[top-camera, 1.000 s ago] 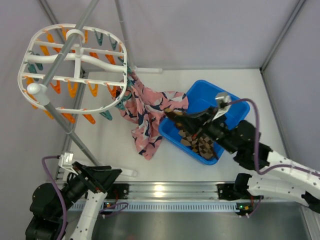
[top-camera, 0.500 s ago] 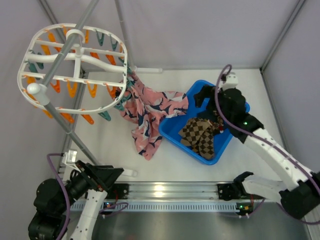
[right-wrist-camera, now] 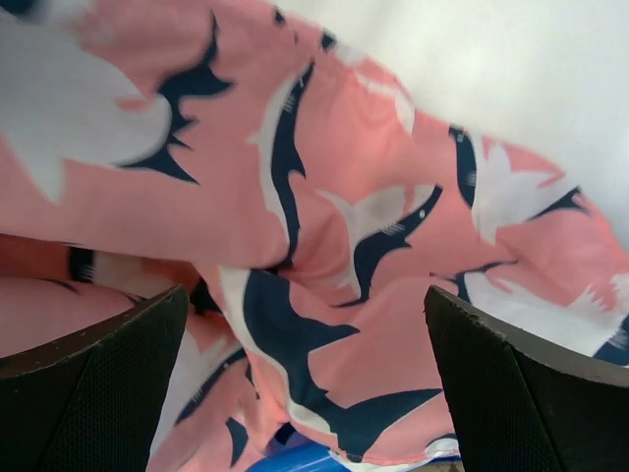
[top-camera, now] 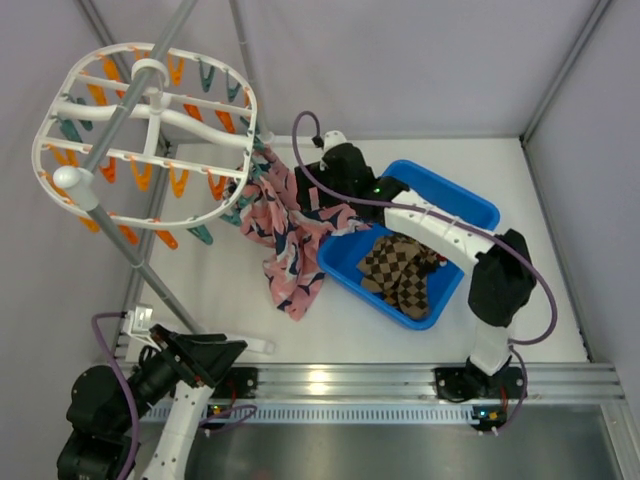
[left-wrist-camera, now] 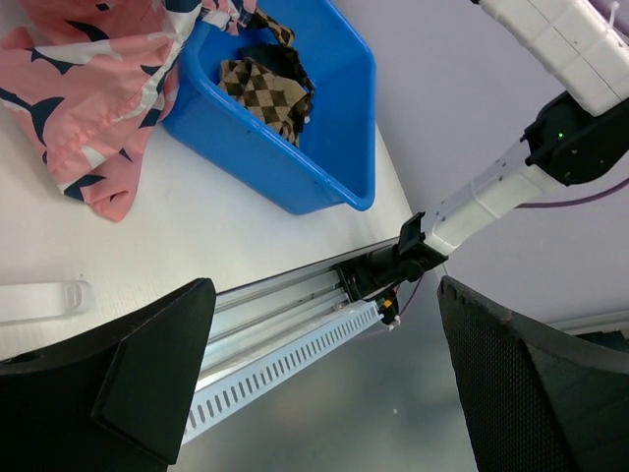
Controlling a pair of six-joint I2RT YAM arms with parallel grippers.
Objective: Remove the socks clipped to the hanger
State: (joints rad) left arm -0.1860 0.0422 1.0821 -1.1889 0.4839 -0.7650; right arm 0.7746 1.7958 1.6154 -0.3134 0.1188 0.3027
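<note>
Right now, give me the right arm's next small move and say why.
Probably close the right fingers on the pink cloth and tug it away from the hanger. The fingers stand open close over that fabric, which hangs clipped at the hanger's rim, while the checkered socks already lie in the blue bin.

right arm stretches to the upper centre of the frame, right gripper (top-camera: 312, 190) spread wide; left gripper (top-camera: 215, 352) sits lower left, also spread.

One hanger (top-camera: 152, 68); one blue bin (top-camera: 452, 191); one pole (top-camera: 178, 28)
</note>
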